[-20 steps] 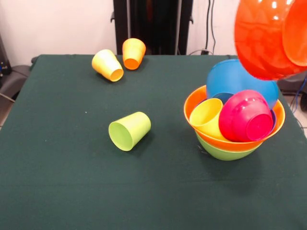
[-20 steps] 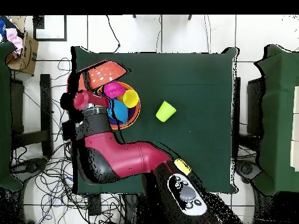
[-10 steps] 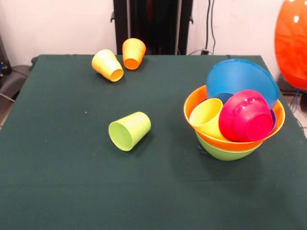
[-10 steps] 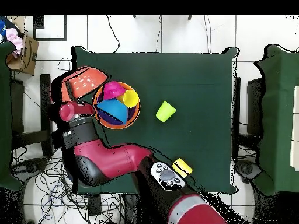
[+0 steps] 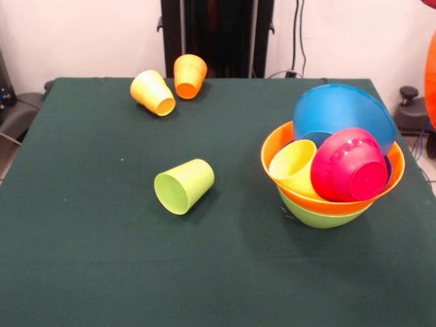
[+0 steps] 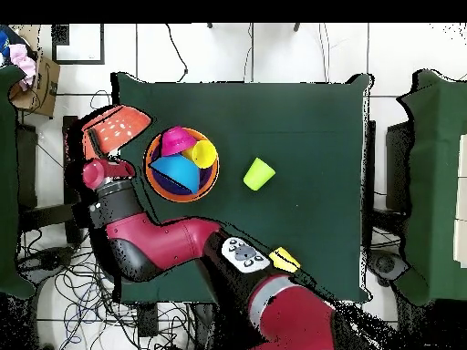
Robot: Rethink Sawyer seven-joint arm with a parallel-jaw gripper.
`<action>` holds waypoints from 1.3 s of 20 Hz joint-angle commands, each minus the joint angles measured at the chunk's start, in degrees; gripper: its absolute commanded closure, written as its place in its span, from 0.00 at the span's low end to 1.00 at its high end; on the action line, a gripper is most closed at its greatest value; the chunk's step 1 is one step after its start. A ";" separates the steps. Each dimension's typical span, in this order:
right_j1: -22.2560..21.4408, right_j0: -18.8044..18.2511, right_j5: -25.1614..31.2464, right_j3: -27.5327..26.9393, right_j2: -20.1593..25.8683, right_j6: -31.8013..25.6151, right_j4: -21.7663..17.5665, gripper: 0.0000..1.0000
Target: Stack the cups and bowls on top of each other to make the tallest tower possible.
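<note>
Off the bench's (image 6: 301,118) edge, the claw (image 6: 95,153) carries the red-orange bowl (image 6: 117,128); its grip cannot be seen. Beside it the tower (image 5: 332,163) nests bowls and a yellow cup. The lime green cup (image 5: 184,185) lies mid-bench.

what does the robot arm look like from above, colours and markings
In the overhead view the arm is thick, rounded and glossy red, with black bands at the joints. A white oval panel with small dark buttons sits on the link near the base. The end section is red and rounded. The claw itself cannot be made out.
</note>
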 commanded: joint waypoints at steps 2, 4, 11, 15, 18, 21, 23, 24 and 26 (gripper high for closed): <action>5.78 1.48 3.49 -11.88 2.05 9.34 -4.66 1.00; 6.09 1.56 5.01 -13.50 2.60 9.38 -4.94 1.00; 7.20 1.36 10.20 -18.16 5.04 9.98 -7.19 1.00; 8.39 0.89 14.10 -21.10 6.51 10.28 -9.01 1.00; 10.11 0.63 18.45 -24.75 8.15 10.41 -10.68 1.00; 10.50 -0.62 21.72 -25.72 9.73 10.76 -12.30 1.00; 10.61 -1.55 22.96 -25.22 10.48 10.83 -13.44 1.00; 11.20 -1.82 24.55 -25.99 11.09 10.58 -14.03 1.00; 10.92 -3.23 25.41 -24.51 11.78 10.33 -15.04 1.00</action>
